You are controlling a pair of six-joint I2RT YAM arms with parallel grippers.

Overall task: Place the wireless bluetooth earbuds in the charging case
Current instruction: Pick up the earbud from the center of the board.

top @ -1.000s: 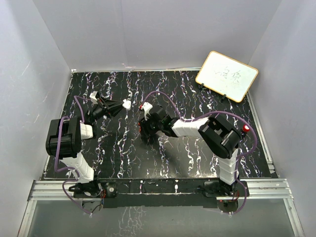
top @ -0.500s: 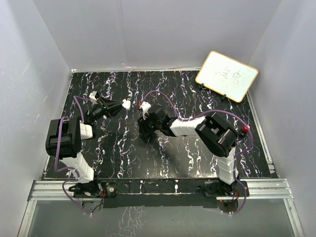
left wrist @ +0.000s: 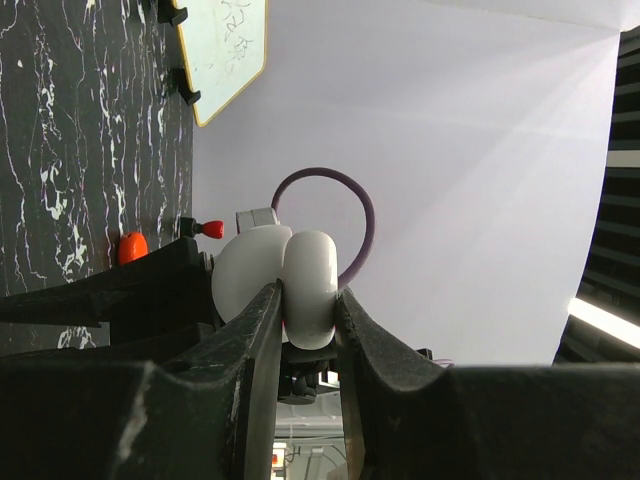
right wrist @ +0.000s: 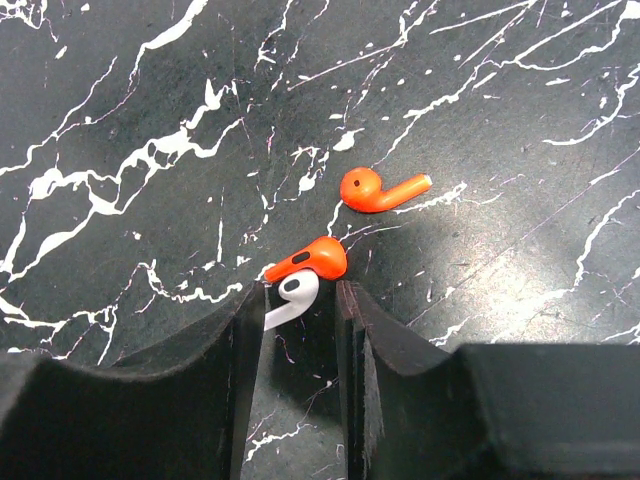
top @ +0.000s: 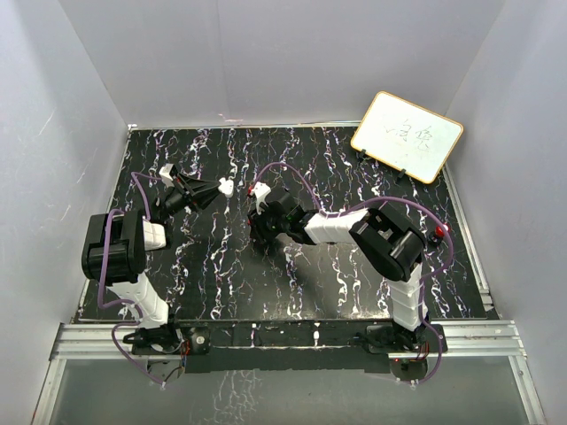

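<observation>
Earbuds are what you handle here, three tiny pieces lying on the black marbled table (right wrist: 120, 120), close to the charging case (top: 227, 187) on its side toward the arm bases. The white earbud (right wrist: 292, 296) sits between the fingers of the right gripper (right wrist: 298, 292). The jaws stand narrowly apart on either side of it, with a dark sliver showing beside the bulb, so treat it as straddled rather than pinched. One orange earbud (right wrist: 312, 259) touches the white one's bulb, just past the fingertips. A second orange earbud (right wrist: 378, 190) lies apart, farther from the gripper.

Judge all three as nearly weightless, hard and glossy. They will probably skid on the smooth table or squirt out of a squeeze that lands on the rounded bulb. Closing across the straighter stem, or squarely over the middle, looks safer, and you should expect the touching orange bud to be nudged as you close.

The charging case is off the table, clamped between the fingers of the left gripper (left wrist: 307, 295). It shows as two smooth white lobes with a greyish seam between them. It looks rigid, light and slippery too, so the pinch has little to bite on.

No brand or label shows on the buds or the case. Well beyond the case, at the far right, a whiteboard (top: 407, 135) carries faint handwriting that you cannot read.
</observation>
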